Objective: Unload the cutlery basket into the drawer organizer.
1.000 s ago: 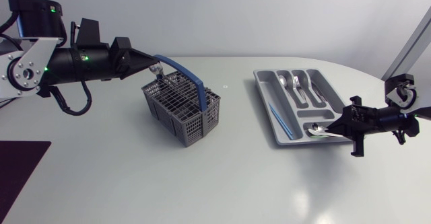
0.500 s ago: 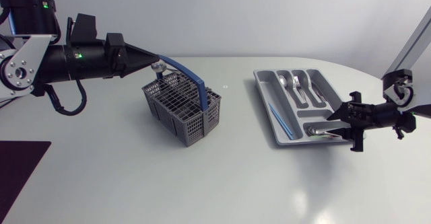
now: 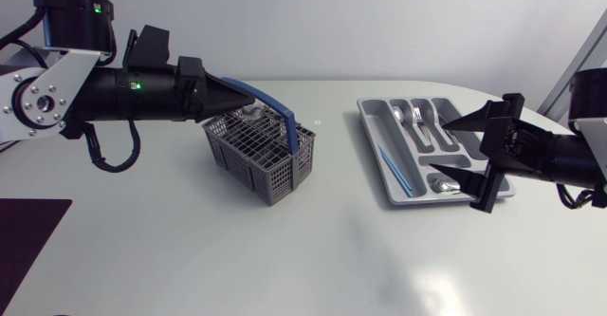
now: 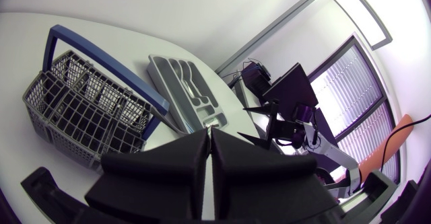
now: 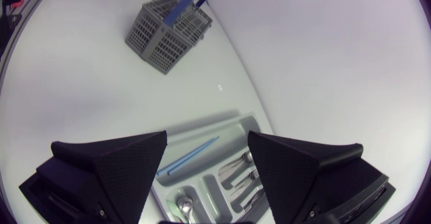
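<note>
Both up: R gripper (image 5: 207, 136) spread over organizer (image 3: 381, 126), L gripper (image 3: 244, 95) over basket (image 3: 275, 169).

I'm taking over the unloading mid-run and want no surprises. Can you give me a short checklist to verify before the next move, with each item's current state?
1. Basket upright on the table: ok.
2. Left gripper shut, above the basket beside its blue handle: ok.
3. Cutlery held in the left gripper: ok.
4. Right gripper open and empty, over the organizer: ok.
5. Organizer flat, cutlery lying inside its compartments: ok.
6. Cutlery left in the basket: cannot tell.
</note>
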{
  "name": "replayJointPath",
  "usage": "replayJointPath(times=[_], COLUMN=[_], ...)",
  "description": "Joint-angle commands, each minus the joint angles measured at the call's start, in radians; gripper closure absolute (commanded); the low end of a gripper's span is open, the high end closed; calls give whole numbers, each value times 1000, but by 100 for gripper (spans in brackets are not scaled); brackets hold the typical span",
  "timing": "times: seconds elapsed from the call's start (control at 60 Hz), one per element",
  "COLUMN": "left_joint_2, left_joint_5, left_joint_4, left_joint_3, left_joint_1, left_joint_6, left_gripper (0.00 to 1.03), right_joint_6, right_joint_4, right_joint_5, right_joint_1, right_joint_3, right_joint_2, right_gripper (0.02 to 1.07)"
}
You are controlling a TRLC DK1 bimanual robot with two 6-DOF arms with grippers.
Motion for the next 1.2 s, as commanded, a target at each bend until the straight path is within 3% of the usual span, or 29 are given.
replayJointPath(times=[0.0, 0.167, 0.283, 0.467, 0.8, 1.0, 1.183], left_joint_2=[1, -60, -100, -163, -169, -119, -62], left_joint_5=[21, 18, 15, 11, 26, 54, 107], left_joint_4=[-10, -119, -286, -397, -504, -604, -613], left_joint_3=[41, 53, 86, 89, 119, 178, 210], left_joint_1=[-11, 20, 58, 75, 89, 59, 30], left_joint_6=[-4, 10, 57, 100, 142, 203, 212], left_gripper=[100, 100, 100, 100, 100, 100, 100], right_joint_6=[154, 274, 355, 398, 467, 484, 506], right_joint_4=[28, 58, 74, 104, 162, 239, 312], right_joint_5=[39, 123, 206, 257, 401, 470, 516], right_joint_1=[103, 262, 390, 486, 690, 766, 802], right_joint_3=[-51, -80, -99, -123, -109, -89, -83], right_joint_2=[-81, -166, -215, -218, -206, -150, -112], right_gripper=[19, 19, 19, 19, 19, 19, 19])
